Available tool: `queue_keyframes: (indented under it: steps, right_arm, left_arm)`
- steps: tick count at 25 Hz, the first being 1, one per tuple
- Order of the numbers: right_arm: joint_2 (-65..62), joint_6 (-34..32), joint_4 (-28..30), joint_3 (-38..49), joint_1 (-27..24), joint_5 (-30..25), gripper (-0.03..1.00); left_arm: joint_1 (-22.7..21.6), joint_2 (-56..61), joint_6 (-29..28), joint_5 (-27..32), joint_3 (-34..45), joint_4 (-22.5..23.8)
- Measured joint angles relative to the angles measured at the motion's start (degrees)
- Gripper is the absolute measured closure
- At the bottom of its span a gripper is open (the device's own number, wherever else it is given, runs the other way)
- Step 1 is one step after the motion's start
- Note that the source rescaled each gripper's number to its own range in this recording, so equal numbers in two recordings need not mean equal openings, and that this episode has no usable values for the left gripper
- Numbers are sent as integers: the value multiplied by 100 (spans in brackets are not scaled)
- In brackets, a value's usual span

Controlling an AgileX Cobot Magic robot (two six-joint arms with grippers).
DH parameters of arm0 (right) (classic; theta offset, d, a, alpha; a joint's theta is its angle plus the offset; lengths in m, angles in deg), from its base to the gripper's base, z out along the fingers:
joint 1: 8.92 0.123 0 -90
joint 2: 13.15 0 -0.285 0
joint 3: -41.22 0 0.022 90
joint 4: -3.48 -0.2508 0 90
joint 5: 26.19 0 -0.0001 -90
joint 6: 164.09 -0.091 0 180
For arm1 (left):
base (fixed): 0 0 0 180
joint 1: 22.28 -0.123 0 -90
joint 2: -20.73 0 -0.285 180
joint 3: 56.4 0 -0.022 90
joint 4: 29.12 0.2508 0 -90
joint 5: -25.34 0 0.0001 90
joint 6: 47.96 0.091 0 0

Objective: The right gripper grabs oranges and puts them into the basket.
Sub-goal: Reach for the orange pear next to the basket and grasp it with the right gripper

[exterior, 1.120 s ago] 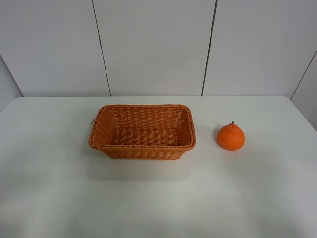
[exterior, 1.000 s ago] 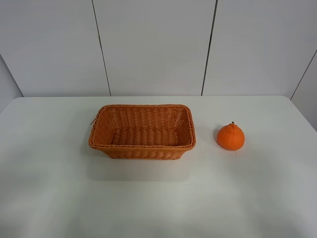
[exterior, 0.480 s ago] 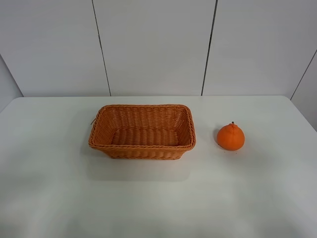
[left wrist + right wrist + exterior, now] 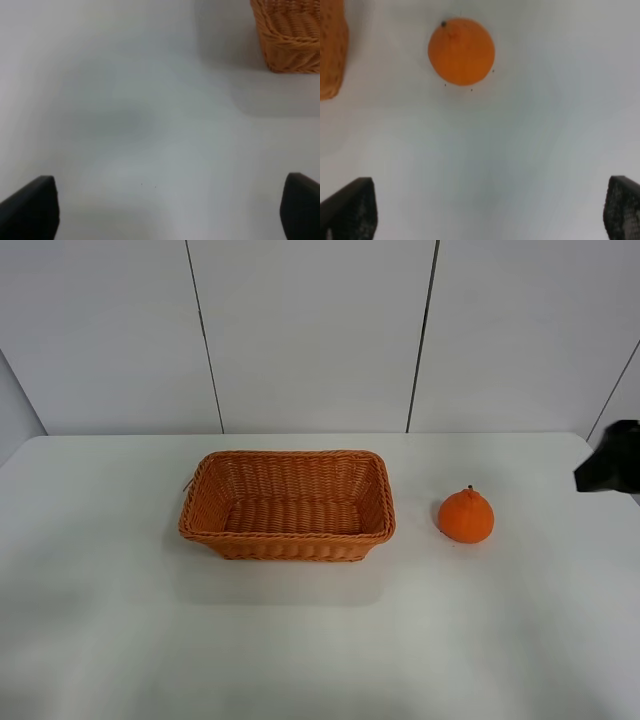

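Ahead of the right gripper (image 4: 490,210), whose jaws stand wide apart and empty, the orange (image 4: 461,51) sits on the table (image 4: 520,140) well clear of its fingertips (image 4: 350,210), near the basket (image 4: 331,50).

Bare white counter (image 4: 300,640) surrounds the round, bright orange citrus fruit (image 4: 466,516), leaving room to pass in front of it, behind it and on its right. The only obstacle stands on its left: the rectangular orange-brown woven wicker basket (image 4: 288,537). A strip of counter separates its flared right wall from the fruit. The right jaws stand wide apart, with open counter between them and the fruit. The left jaws, also wide apart, face bare counter, with the basket's corner off to one side.
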Motion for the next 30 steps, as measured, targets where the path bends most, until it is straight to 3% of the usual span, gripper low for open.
queue_keyframes:
  steps: [8, 13, 22, 30]
  right_arm:
    - [2903, 0, -69, -1971, 0, -181, -3]
    - [3851, 96, -30, -2886, 203, -494, -3]
    - [4495, 285, 143, -3093, 647, -564, -3]
    - [5096, 214, 349, -3099, 666, -76, -3]
  left_arm:
    - [0, 0, 0, 0, 0, 0]
    - [0, 0, 0, 0, 0, 0]
    - [0, 0, 0, 0, 0, 0]
    - [0, 0, 0, 0, 0, 0]
